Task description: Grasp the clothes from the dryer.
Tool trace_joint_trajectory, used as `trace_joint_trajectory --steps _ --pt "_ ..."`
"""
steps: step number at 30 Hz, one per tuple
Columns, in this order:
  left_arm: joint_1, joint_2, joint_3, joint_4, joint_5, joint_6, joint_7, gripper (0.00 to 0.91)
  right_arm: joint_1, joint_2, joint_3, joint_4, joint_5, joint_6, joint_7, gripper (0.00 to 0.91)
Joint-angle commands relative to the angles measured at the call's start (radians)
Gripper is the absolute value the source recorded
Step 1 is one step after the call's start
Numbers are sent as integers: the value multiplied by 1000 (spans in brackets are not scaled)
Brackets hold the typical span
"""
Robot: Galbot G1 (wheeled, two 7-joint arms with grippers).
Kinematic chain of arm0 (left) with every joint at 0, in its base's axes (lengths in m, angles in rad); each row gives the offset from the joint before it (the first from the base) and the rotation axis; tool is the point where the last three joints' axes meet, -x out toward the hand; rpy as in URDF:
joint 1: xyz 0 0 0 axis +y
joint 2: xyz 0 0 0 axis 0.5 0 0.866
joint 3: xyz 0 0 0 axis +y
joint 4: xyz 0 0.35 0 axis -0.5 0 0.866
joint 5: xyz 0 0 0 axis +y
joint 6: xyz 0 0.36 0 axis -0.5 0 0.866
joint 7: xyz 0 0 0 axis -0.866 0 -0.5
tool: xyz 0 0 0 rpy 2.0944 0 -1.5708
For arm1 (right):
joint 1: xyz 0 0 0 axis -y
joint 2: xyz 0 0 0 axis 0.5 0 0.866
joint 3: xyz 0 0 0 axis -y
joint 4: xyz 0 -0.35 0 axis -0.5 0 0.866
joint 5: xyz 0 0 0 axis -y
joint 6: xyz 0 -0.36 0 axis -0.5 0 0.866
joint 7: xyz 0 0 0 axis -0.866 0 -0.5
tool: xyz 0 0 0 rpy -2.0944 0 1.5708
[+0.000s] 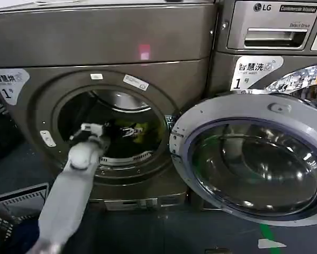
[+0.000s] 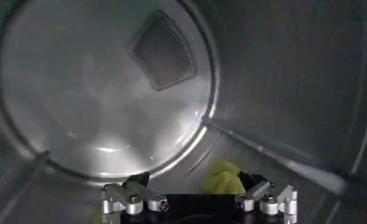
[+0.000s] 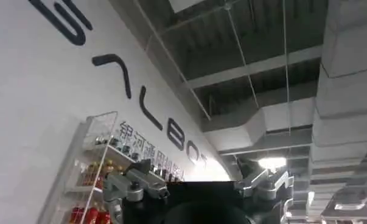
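Reaching: our left gripper [image 1: 127, 130] inside the dryer [image 1: 102, 58], jaws spread, empty.
Next: we close on the yellow cloth [image 2: 223, 177], probably just ahead.

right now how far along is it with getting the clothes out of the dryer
Done: the dryer door is swung wide open, and the left arm has reached in through the porthole. In hand: the left gripper sits inside the steel drum, jaws open, with a yellow-green cloth just ahead of them. Left: closing on the cloth and drawing it out. The right gripper waits, pointing up toward the ceiling.
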Motion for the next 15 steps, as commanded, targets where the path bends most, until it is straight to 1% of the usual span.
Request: trace_joint_trajectory --steps 1,3,6,10,15 --pt "-316 2 271 466 191 -225 320 907 19 -1 -12 -4 -3 4 -9 907" --pt "-352 -3 336 513 202 -251 407 907 25 1 -17 -2 -3 6 -10 907" --pt "-403 -37 390 591 249 -273 458 907 26 -1 -18 -2 -3 7 -12 907" --pt "-462 -83 463 705 334 -310 516 907 19 -2 -7 -15 -2 13 -16 907" --pt "-484 -112 531 760 460 -364 529 907 20 2 -7 -13 -2 15 -18 907"
